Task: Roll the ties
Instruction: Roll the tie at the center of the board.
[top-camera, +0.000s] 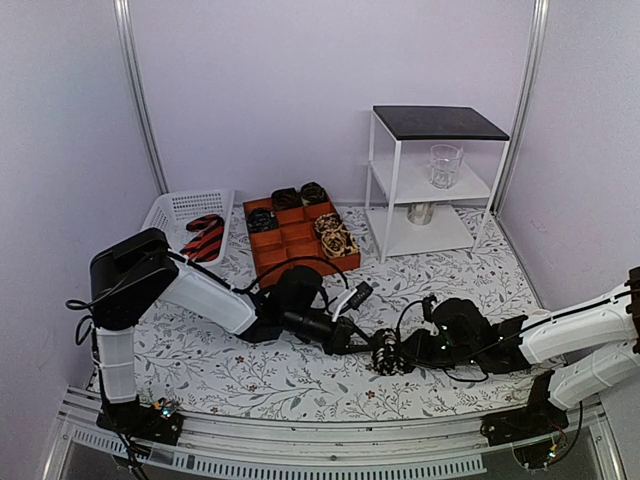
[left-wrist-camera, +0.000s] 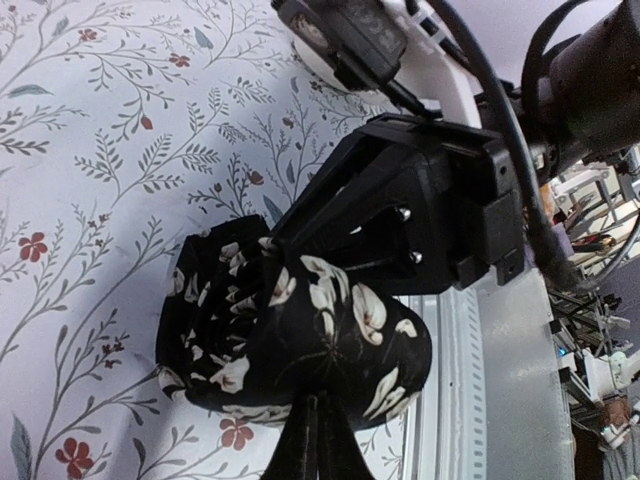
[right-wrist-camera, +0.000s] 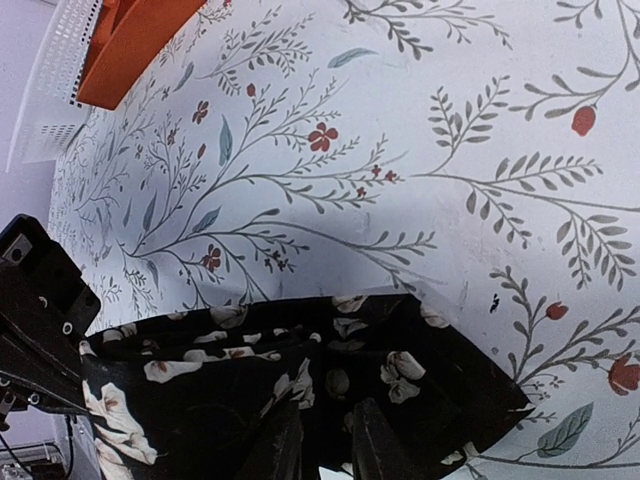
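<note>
A tie (top-camera: 388, 357), black with cream flowers, lies as a fist-sized coil on the floral tablecloth near the front centre. My left gripper (top-camera: 370, 351) meets it from the left and my right gripper (top-camera: 406, 352) from the right. In the left wrist view the coil (left-wrist-camera: 290, 340) fills the lower middle, and the left gripper (left-wrist-camera: 315, 408) has its fingers pressed together on the coil's near edge. The right gripper's black body (left-wrist-camera: 420, 210) sits just to the right of the coil. In the right wrist view the right gripper (right-wrist-camera: 325, 425) is slightly open at a fold of the tie (right-wrist-camera: 250, 370).
An orange compartment tray (top-camera: 290, 248) with several rolled ties stands at the back centre. A white basket (top-camera: 175, 208) to its left holds red-and-black striped ties (top-camera: 205, 237). A white shelf unit (top-camera: 385, 190) at the back right carries a glass (top-camera: 445, 165) and a metal cup (top-camera: 421, 212).
</note>
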